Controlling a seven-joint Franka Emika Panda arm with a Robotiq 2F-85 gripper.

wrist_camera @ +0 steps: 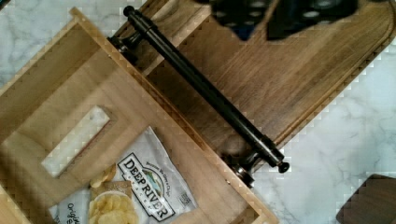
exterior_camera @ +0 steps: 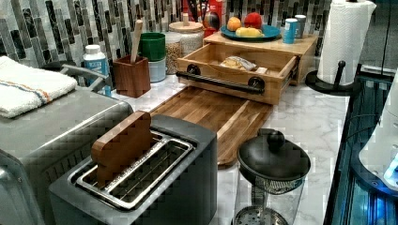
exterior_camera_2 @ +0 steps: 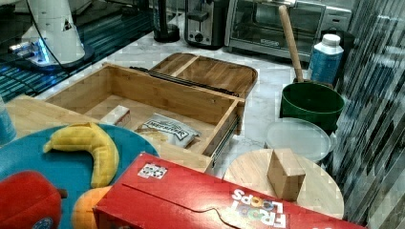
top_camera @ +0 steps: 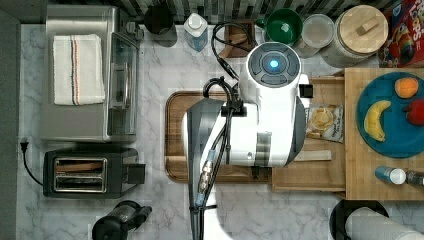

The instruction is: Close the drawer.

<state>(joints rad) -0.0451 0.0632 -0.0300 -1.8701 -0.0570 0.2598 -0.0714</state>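
**Drawer stands open, its handle below the tool**

The drawer (exterior_camera: 237,63) is pulled out from under the butcher-block top (exterior_camera: 281,44) and is fully open. Inside lie a bag of chips (wrist_camera: 140,186) and a small pale block (wrist_camera: 77,140). On its front panel sits a long dark handle (wrist_camera: 205,93), and this bar runs along the front, across the direction in which the drawer slides.

The front of the drawer reaches over the edge of the dark cutting board (exterior_camera: 211,115), which lies on the marble table (exterior_camera: 309,117). In the top view the arm (top_camera: 260,115) hangs over the board and the front part of the drawer, so the drawer body lies toward the top view's right from it.

In the wrist view the tool (wrist_camera: 280,14) is seen dark and blurred, above the board, on the outer side of the handle and not touching it. Its fingers are nearly closed.

I judge that closing asks for a push on the front panel, toward the butcher-block top, square to the handle bar.
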